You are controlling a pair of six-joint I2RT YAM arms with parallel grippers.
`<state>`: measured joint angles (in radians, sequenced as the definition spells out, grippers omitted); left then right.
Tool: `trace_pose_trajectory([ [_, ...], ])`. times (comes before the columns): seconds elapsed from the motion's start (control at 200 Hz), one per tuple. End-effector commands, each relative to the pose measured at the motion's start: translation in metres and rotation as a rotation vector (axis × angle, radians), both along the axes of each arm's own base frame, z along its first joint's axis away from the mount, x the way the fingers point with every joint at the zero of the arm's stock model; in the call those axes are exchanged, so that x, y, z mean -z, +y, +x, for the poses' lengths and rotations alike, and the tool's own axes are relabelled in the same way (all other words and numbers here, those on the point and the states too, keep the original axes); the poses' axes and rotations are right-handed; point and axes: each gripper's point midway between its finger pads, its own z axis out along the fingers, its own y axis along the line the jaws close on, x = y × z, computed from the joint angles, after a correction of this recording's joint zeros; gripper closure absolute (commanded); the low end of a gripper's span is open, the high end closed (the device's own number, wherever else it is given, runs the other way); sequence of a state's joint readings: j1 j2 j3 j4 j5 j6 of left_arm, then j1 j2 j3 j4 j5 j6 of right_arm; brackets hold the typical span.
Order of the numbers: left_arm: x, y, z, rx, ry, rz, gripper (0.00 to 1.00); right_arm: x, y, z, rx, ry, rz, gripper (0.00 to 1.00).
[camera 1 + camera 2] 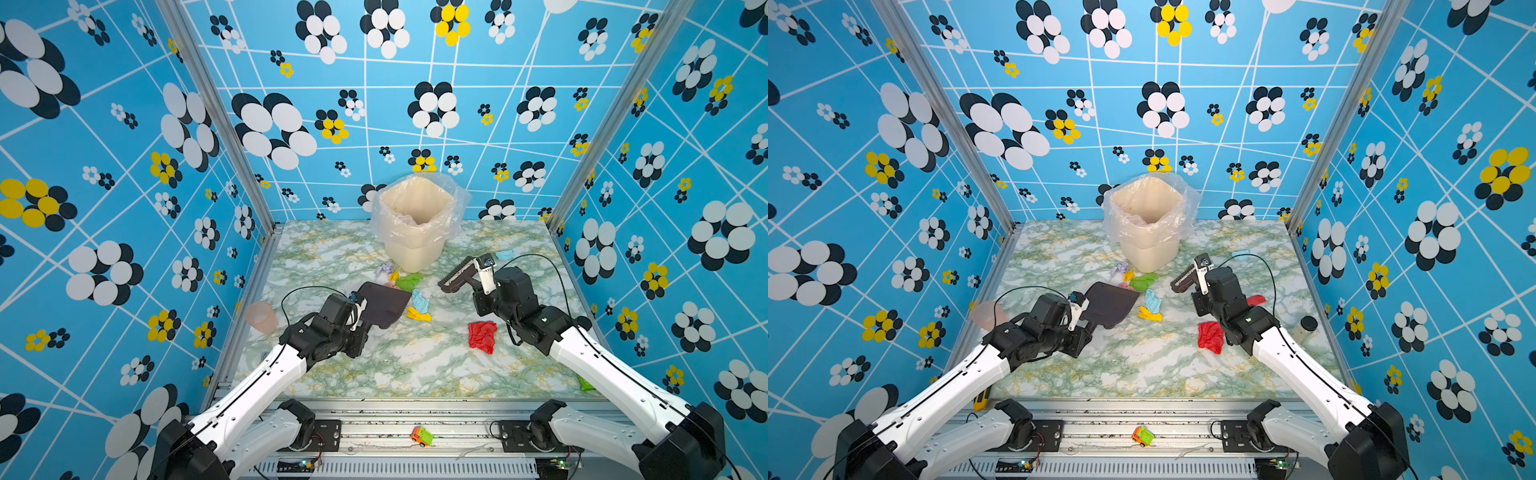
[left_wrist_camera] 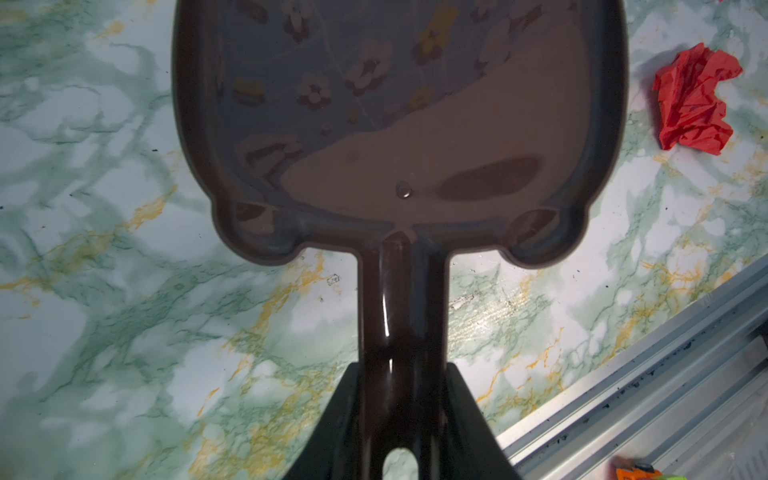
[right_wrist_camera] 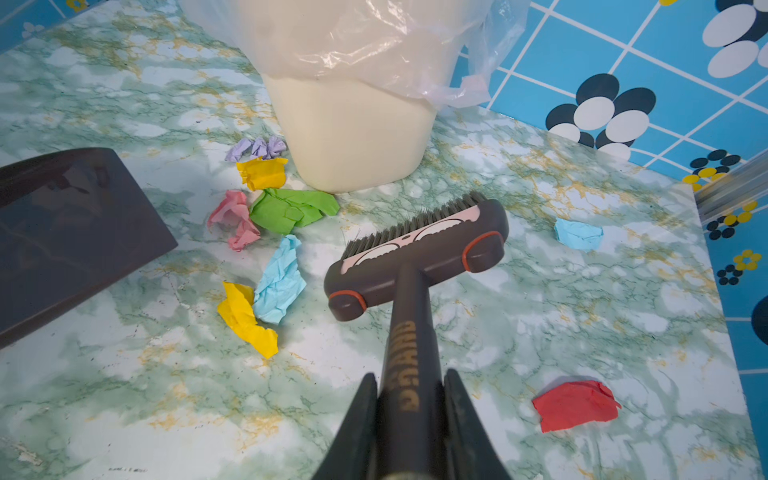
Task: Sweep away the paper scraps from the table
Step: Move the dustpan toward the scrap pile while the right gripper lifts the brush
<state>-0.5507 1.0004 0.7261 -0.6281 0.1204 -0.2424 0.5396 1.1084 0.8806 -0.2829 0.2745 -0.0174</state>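
My left gripper [image 2: 401,374] is shut on the handle of a dark brown dustpan [image 1: 382,305], which is held above the marble table [image 1: 415,365] left of centre. My right gripper [image 3: 409,386] is shut on the handle of a dark brush [image 3: 415,257], bristles toward the bin. Between pan and brush lie paper scraps: lavender [image 3: 257,147], yellow [image 3: 262,172], pink [image 3: 232,218], green [image 3: 291,208], light blue [image 3: 278,282] and another yellow one [image 3: 245,320]. A light blue scrap [image 3: 577,233] and a small red one [image 3: 575,405] lie right of the brush. A larger red wad [image 1: 482,336] sits nearer the front.
A cream bin [image 1: 417,224] with a clear liner stands at the back centre. A pinkish cup [image 1: 261,316] is by the left rail, a black-capped bottle [image 1: 1304,326] by the right rail, a green packet [image 1: 586,383] at the front right, and a toy car [image 1: 421,436] on the front rail.
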Motion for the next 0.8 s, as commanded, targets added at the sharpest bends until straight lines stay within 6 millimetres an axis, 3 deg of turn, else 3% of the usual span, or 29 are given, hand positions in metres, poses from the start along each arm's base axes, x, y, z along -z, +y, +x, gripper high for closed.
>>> trace_pose_trajectory([
  [0.0, 0.009, -0.009, -0.016, 0.026, 0.063, -0.008, 1.00, -0.021, -0.004, 0.010, 0.047, -0.055, 0.016, 1.00],
  [0.095, 0.013, -0.020, -0.028, 0.076, 0.088, -0.005, 1.00, -0.018, -0.002, 0.013, 0.039, -0.049, 0.009, 1.00],
  [0.31, 0.031, -0.025, -0.041, 0.123, 0.145, 0.074, 1.00, -0.015, 0.007, 0.021, 0.016, -0.046, 0.006, 1.00],
  [0.795, 0.055, -0.040, -0.050, 0.170, 0.234, 0.198, 1.00, -0.009, 0.024, 0.024, -0.066, -0.027, 0.021, 1.00],
])
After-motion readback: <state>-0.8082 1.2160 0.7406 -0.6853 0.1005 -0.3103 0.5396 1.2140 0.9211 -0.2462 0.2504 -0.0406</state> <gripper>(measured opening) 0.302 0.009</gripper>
